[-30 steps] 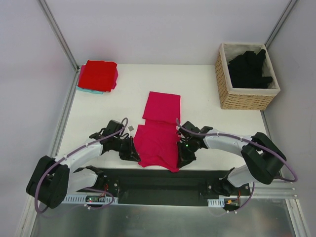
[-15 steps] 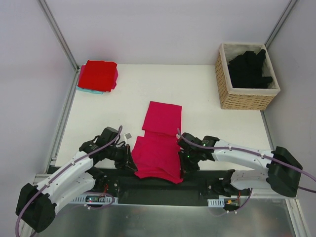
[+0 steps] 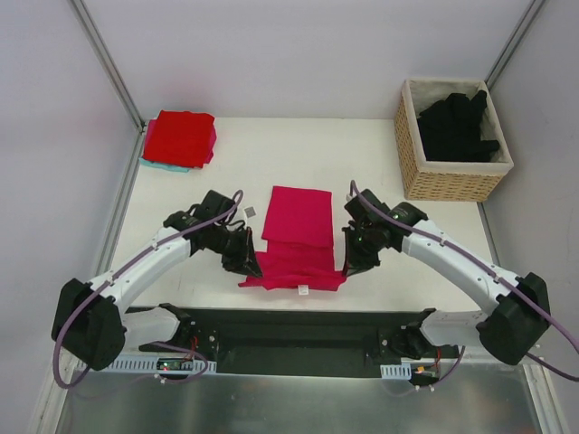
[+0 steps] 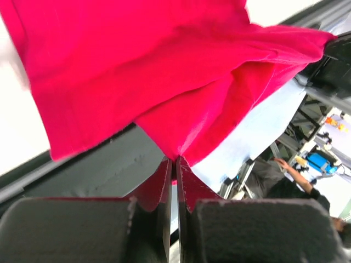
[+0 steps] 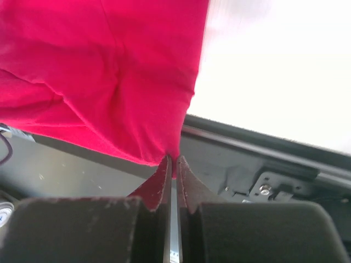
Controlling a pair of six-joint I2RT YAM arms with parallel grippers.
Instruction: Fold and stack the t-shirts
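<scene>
The magenta-pink t-shirt (image 3: 297, 237) lies in the middle of the table, its near part lifted and doubled back, a small white label (image 3: 303, 290) showing at the near edge. My left gripper (image 3: 251, 263) is shut on its near left corner (image 4: 181, 109). My right gripper (image 3: 348, 266) is shut on its near right corner (image 5: 109, 82). Both hold the cloth above the table. A folded brighter red t-shirt (image 3: 181, 136) lies on a stack at the far left. Black t-shirts (image 3: 457, 125) fill the basket.
The wicker basket (image 3: 409, 154) stands at the far right corner. A small grey tag (image 3: 249, 212) is on my left gripper. The black base rail (image 3: 298, 330) runs along the near edge. Metal frame posts rise at both far corners.
Both grippers have carried the shirt's near edge up and away from the table's near edge toward the far side, folding the near part over. The white label now shows.
</scene>
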